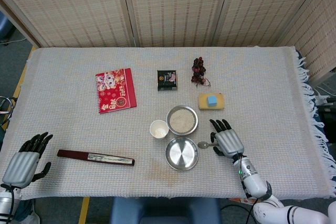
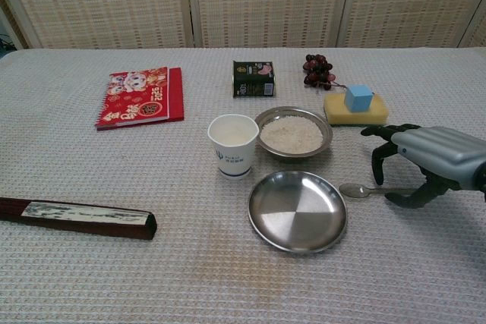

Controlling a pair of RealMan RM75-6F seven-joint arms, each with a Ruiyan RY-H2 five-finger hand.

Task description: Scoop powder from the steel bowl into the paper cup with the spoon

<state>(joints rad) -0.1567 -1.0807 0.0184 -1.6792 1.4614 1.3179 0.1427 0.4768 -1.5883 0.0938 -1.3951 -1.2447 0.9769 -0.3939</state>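
The steel bowl [image 1: 182, 120] [image 2: 293, 133] holds pale powder and stands just right of the white paper cup [image 1: 159, 129] [image 2: 233, 144]. A metal spoon [image 1: 205, 144] [image 2: 357, 190] lies flat on the cloth, its bowl toward the empty steel plate [image 1: 181, 153] [image 2: 297, 210]. My right hand [image 1: 224, 141] [image 2: 425, 161] hovers over the spoon's handle with its fingers spread and arched downward, the thumb beside the handle. Nothing is held in it. My left hand [image 1: 22, 161] hovers open over the near left table edge, seen only in the head view.
A long dark flat stick [image 1: 95, 157] [image 2: 76, 216] lies at the near left. Further back are a red booklet [image 1: 115, 89], a green packet [image 1: 167, 80], a bunch of dark grapes [image 1: 199, 71] and a yellow sponge [image 2: 355, 111] carrying a blue cube [image 2: 358, 97].
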